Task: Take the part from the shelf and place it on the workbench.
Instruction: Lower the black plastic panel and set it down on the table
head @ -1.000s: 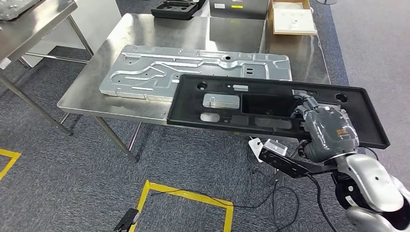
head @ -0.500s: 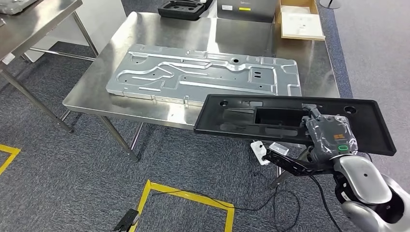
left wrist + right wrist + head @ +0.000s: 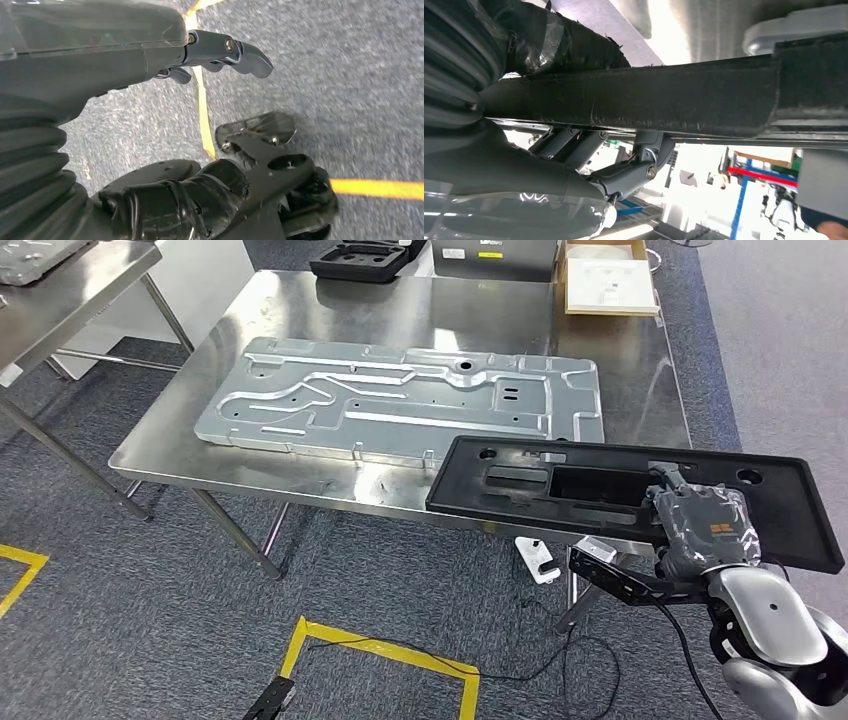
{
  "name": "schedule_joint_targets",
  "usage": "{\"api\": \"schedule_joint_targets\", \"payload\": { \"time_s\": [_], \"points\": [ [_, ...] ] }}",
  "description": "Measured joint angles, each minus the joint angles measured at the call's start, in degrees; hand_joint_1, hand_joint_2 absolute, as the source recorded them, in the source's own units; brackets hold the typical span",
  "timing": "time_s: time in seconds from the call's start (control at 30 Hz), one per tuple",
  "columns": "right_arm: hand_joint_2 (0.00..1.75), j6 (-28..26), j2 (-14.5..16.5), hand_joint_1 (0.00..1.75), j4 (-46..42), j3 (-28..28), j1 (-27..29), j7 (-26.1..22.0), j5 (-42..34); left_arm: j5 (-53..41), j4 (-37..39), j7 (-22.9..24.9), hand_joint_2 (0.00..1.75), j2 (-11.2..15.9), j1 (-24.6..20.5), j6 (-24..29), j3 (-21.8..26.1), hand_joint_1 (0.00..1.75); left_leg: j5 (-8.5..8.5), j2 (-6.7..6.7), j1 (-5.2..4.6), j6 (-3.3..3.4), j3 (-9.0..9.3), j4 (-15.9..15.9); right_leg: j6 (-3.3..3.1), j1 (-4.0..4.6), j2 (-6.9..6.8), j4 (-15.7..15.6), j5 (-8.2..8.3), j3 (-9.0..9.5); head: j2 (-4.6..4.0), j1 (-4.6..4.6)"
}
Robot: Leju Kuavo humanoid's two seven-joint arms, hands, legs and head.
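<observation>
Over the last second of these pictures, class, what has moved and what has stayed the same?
The black part, held by the right robot hand, has slid right relative to the silver plate: a second ago it covered the plate's lower right, now it only overlaps its near corner and hangs off the table's front edge. The view shifted slightly too. The grip is unchanged, and the plate and table items stayed put.

I stood in a workshop: steel workbenches (image 3: 600, 350) on grey carpet (image 3: 120, 620), a stamped metal panel (image 3: 400, 405), yellow floor tape (image 3: 380, 645), cardboard boxes (image 3: 608, 280).
</observation>
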Motion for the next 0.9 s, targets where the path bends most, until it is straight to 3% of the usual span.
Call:
{"api": "schedule_joint_targets", "payload": {
  "time_s": [0.07,0.13,0.2,0.23,0.3,0.4,0.43,0.47,0.5,0.57,0.6,0.67,0.7,0.8,0.9],
  "points": [
    [1.75,0.0,-0.2,1.75,0.0,-0.2,0.2,0.0,0.0,0.0,0.0,0.1,1.75,0.2,0.0,0.0,0.0,0.0,4.02,0.11,-0.99,2.24,3.07,-7.3,-0.14,0.51,-0.01,-0.6,-0.2,0.87,0.0,0.21],
    [1.75,-0.4,-0.3,1.75,0.1,-0.4,0.5,0.1,0.2,0.0,0.0,0.1,1.75,0.4,-0.1,0.0,0.0,0.0,5.5,0.32,-1.9,3.97,5.49,-12.4,0.0,0.37,-0.05,-1.4,-0.1,1.44,-0.01,0.51],
    [1.75,-1.3,-0.3,1.75,0.2,-0.6,1.0,0.3,0.4,0.0,0.0,0.2,1.75,0.5,-0.2,0.1,-0.1,0.0,5.58,0.36,-2.33,4.58,6.69,-14.6,0.41,-0.04,-0.17,-2.4,0.19,1.78,-0.01,0.49],
    [1.75,-1.9,-0.3,1.75,0.3,-0.9,1.5,0.4,0.7,0.0,0.0,0.3,1.75,0.5,-0.2,0.2,-0.1,0.0,5.87,0.4,-2.22,4.5,7.55,-15.9,0.56,-0.16,-0.29,-2.6,0.21,1.96,-0.01,0.44],
    [1.75,-3.4,-0.3,1.75,0.5,-1.9,2.2,0.6,1.1,-0.1,0.0,0.6,1.75,0.4,-0.1,0.3,-0.1,0.0,6.68,0.47,-1.67,4.13,9.4,-18.7,1.07,-0.11,-0.37,-1.5,-0.6,1.55,0.0,0.58],
    [1.75,-5.0,0.0,1.75,1.3,-3.2,2.5,0.6,1.5,-0.2,0.0,0.8,1.75,0.2,-0.3,0.2,-0.2,0.0,6.53,0.48,-0.91,3.35,10.55,-19.7,2.47,-0.71,-0.32,7.4,-4.07,-3.39,0.0,0.73],
    [1.75,-5.1,0.2,1.75,1.5,-3.3,2.7,0.6,1.7,-0.2,0.0,0.7,1.75,0.1,-0.3,0.2,-0.2,0.0,6.17,0.45,-0.58,2.93,10.63,-19.4,3.1,-1.13,-0.35,9.8,-4.39,-4.95,0.0,0.73],
    [1.75,-5.1,0.3,1.75,1.8,-3.4,2.9,0.6,1.9,-0.2,0.0,0.6,1.75,0.0,-0.3,0.2,-0.2,0.0,5.7,0.41,-0.14,2.4,10.67,-18.9,3.79,-1.61,-0.4,10.3,-3.71,-5.62,0.0,0.74],
    [1.75,-5.1,0.4,1.75,2.0,-3.4,3.1,0.6,2.1,-0.2,0.0,0.5,1.75,-0.1,-0.2,0.2,-0.3,0.0,5.1,0.37,0.4,1.78,10.65,-18.1,4.56,-2.17,-0.49,8.8,-2.1,-5.22,-0.01,0.74],
    [1.75,-5.0,0.7,1.75,2.3,-3.4,3.2,0.6,2.4,-0.2,0.0,0.4,1.75,0.0,-0.2,0.1,-0.4,0.0,3.39,0.23,1.24,0.26,10.05,-15.7,6.19,-3.15,-0.52,3.1,0.85,-2.83,-0.01,0.92],
    [1.75,-5.0,0.8,1.75,2.4,-3.5,3.1,0.6,2.5,-0.2,0.0,0.4,1.75,0.0,-0.2,0.1,-0.4,0.0,2.49,0.18,1.48,-0.45,9.5,-14.2,6.13,-3.34,-0.32,1.3,1.37,-2.03,0.0,1.15],
    [1.75,-5.0,1.0,1.75,2.7,-3.6,3.3,0.6,2.6,-0.2,0.0,0.4,1.75,0.2,-0.3,0.0,-0.5,0.0,1.46,0.02,1.36,-1.37,8.46,-12.5,4.83,-3.21,0.12,1.3,0.63,-1.96,0.01,1.39],
    [1.75,-5.0,1.0,1.75,2.7,-3.7,3.5,0.6,2.7,-0.2,0.0,0.3,1.75,0.2,-0.2,0.0,-0.6,0.0,1.27,0.0,1.42,-1.55,8.32,-12.2,3.86,-3.2,0.2,1.4,0.48,-2.15,0.01,1.32],
    [1.75,-5.1,1.0,1.75,2.9,-4.0,3.8,0.6,2.7,-0.4,0.0,0.3,1.75,0.2,-0.2,0.0,-0.9,0.0,-0.1,0.08,1.59,-2.07,7.62,-10.3,2.79,-3.28,0.16,1.5,0.16,-1.94,0.0,0.72],
    [1.75,-5.3,0.7,1.75,3.0,-5.1,4.7,0.7,2.7,-0.6,0.0,0.3,1.75,0.1,-0.3,0.0,-1.0,0.0,-3.89,0.19,1.62,-2.18,2.43,-0.7,2.37,-3.01,0.05,1.0,-0.09,-1.19,0.0,0.25]
  ]
}}
